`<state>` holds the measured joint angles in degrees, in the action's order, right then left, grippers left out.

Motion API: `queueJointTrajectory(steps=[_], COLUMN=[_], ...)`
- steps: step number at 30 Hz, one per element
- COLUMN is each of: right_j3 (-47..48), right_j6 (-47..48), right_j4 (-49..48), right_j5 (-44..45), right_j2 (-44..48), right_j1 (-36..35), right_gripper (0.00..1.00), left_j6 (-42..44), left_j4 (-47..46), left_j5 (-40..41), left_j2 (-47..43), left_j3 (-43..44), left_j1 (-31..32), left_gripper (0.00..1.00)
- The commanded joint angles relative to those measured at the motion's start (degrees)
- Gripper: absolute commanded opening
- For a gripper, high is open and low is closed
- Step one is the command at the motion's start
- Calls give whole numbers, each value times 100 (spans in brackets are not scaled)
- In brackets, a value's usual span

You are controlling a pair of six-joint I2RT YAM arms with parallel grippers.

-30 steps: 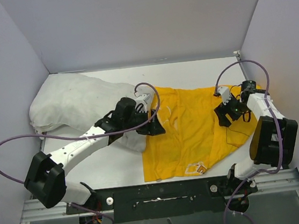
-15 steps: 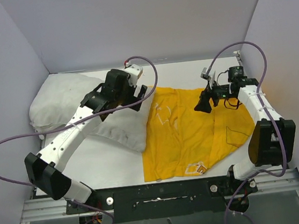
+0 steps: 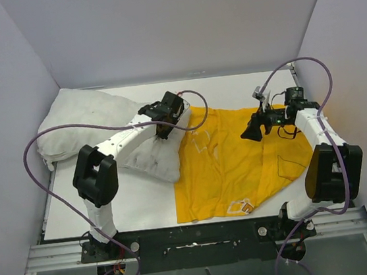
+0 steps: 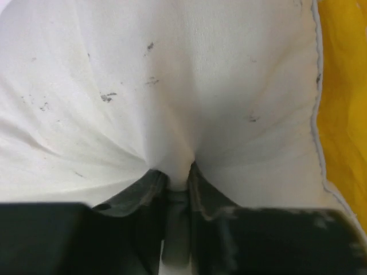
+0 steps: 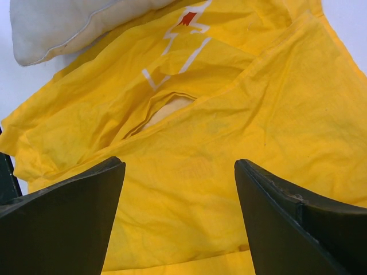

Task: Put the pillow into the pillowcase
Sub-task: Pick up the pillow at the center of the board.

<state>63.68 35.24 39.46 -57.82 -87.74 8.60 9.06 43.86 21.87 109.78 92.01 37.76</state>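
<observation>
The white pillow lies across the left half of the table, its right end lapping onto the yellow pillowcase. My left gripper is shut on a pinch of the pillow near that right end; the fabric bunches between the closed fingers. The pillowcase lies flat and wrinkled in the middle and right, with a slit-like opening showing in the right wrist view. My right gripper hovers over the pillowcase's upper right part, open with nothing between its fingers.
Grey walls enclose the table on the left, back and right. A metal rail with the arm bases runs along the near edge. Purple cables loop from both arms. Bare white tabletop shows at the front left.
My left gripper swung from above the pillow down onto its right end and shut on the fabric. The right gripper rose off the pillowcase earlier and now holds almost still.
</observation>
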Motion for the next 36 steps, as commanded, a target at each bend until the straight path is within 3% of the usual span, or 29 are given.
queueJointTrajectory(steps=[1, 7, 13, 16, 21, 36], right_j3=[-56, -274, 297, 936, 1456, 2375], right_j6=[-62, -699, -2150, -2993, -3688, -4190], right_j4=[-278, -1194, -2058, -1949, -1950, -2008], right_j5=[-349, 163, 2141, 3316, 4314, 4451], right_j2=[190, 400, -131, -806, -1603, -2993], right_j1=[6, -507, -1525, -1863, -2052, -2030], right_gripper=[79, 79, 75, 72, 65, 52], left_j6=[29, -253, -766, -979, -1296, -2074], left_j4=[179, -543, -1085, -1545, -1859, -2340], left_j5=[-459, -1696, -2732, -3020, -3374, -3980], left_j2=[-3, -1451, -2405, -2805, -2949, -3163], left_j3=[146, 31, -366, -902, -1271, -1835], left_j1=[-120, -217, -256, -257, -310, -426], left_gripper=[0, 0, 0, 0, 0, 0])
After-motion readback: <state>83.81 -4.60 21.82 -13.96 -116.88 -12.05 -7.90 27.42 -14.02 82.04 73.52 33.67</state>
